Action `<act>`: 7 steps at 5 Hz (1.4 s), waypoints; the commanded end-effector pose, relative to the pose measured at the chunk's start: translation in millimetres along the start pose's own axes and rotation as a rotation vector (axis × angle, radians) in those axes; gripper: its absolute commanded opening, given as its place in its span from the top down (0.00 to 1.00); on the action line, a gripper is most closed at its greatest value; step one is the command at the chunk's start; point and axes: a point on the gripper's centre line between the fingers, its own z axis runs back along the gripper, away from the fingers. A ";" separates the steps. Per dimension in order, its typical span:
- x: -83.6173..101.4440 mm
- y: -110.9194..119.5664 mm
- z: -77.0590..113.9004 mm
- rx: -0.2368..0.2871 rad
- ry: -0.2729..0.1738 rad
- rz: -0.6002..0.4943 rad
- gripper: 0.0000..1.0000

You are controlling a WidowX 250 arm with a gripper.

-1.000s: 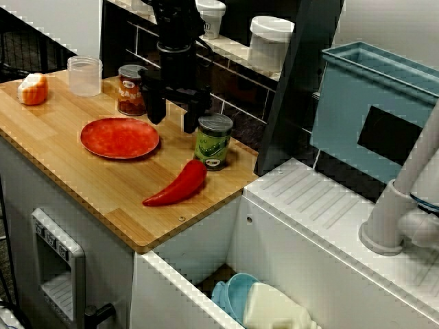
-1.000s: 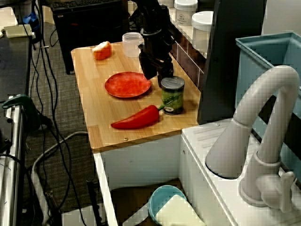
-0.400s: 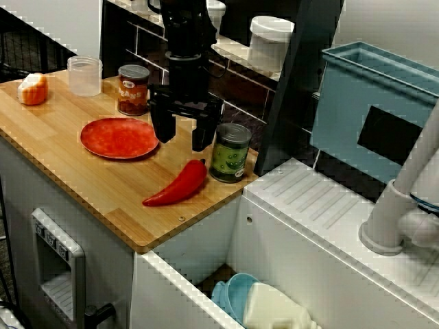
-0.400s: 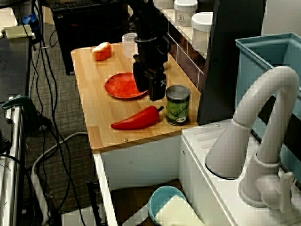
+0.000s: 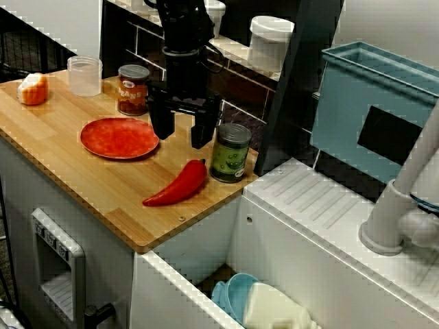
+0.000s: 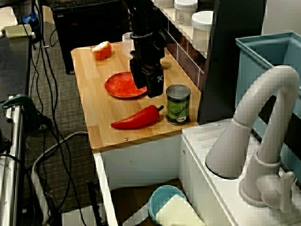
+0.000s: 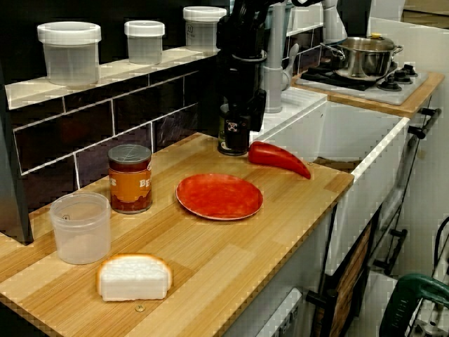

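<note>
My gripper (image 5: 182,133) hangs open and empty just above the wooden counter (image 5: 82,178), fingers pointing down. It is between the red plate (image 5: 119,137) and the green-labelled can (image 5: 230,152), which stands upright a short way to its right, apart from the fingers. A red pepper (image 5: 177,185) lies just in front of the gripper. From the sink side the gripper (image 6: 147,87) overlaps the plate's (image 6: 121,85) right edge, with the can (image 6: 178,103) and pepper (image 6: 138,118) nearby. From the counter's far end the gripper (image 7: 237,133) hides most of the can; the pepper (image 7: 279,157) shows.
An orange-labelled can (image 5: 132,89), a clear plastic cup (image 5: 85,75) and a piece of bread (image 5: 33,89) stand at the counter's left. White-lidded jars (image 7: 70,53) line the tiled ledge behind. A sink with a blue bowl (image 5: 233,295), a tap (image 6: 254,141) and a blue rack (image 5: 377,103) lie right.
The green can went from beside the fingers to standing free further right. The gripper then rose slightly and drew a little to the left, staying open.
</note>
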 end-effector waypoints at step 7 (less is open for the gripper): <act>18.8 -13.8 18.8 -0.017 -0.109 -0.022 0.00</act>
